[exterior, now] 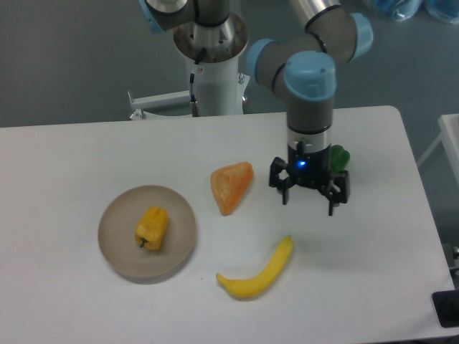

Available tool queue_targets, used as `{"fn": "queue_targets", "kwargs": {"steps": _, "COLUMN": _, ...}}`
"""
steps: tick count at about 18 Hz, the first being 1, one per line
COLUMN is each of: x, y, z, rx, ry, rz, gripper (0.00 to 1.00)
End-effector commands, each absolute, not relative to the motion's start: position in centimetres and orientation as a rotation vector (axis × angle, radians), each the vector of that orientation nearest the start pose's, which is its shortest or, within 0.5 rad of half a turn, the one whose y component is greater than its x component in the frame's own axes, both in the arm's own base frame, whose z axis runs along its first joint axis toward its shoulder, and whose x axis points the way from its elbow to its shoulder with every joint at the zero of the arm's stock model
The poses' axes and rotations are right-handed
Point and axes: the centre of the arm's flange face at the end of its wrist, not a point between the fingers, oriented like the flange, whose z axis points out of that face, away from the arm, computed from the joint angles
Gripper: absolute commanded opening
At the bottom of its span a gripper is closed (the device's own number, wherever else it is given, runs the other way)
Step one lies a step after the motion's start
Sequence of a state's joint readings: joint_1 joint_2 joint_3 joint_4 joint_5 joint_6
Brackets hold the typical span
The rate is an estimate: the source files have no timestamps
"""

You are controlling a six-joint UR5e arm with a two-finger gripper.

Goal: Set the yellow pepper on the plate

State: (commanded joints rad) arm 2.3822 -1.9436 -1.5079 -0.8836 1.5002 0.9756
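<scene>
White table (72, 301), fixed overhead-oblique view, objects listed from left to right. At left lies the plate (115, 251), a round tan disc with a low rim, flat on the table. The yellow pepper (152, 228) rests on the plate, slightly right of its centre, lying on its side with the dark stem end toward the lower left; nothing touches it. Right of the plate, and apart from it, lies an orange wedge (232, 186), its narrow end pointing down toward the near edge. Below and to the right of the wedge, a banana (258, 272) lies on the table, curved, one tip up and right, the other down and left. Further right the gripper (310, 199) hangs from the arm (310, 100), pointing downward, fingers spread apart and holding nothing. A green pepper (338, 155) shows only partly behind the gripper's right side. The gripper stands well apart from plate and yellow pepper.
</scene>
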Motion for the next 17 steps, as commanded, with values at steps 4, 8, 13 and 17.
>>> {"fn": "queue_targets", "kwargs": {"steps": 4, "x": -38.05, "y": 55.72, "z": 38.41, "rx": -2.815, "ry": 0.253, "rz": 0.364, "gripper": 1.00}}
{"fn": "queue_targets", "kwargs": {"steps": 8, "x": -38.14, "y": 55.69, "z": 38.67, "rx": -2.811, "ry": 0.251, "rz": 0.367, "gripper": 1.00}}
{"fn": "queue_targets", "kwargs": {"steps": 13, "x": -38.17, "y": 55.67, "z": 38.69, "rx": -2.811, "ry": 0.250, "rz": 0.372, "gripper": 1.00}}
{"fn": "queue_targets", "kwargs": {"steps": 17, "x": -38.18, "y": 55.79, "z": 38.60, "rx": -2.812, "ry": 0.249, "rz": 0.376, "gripper": 1.00}}
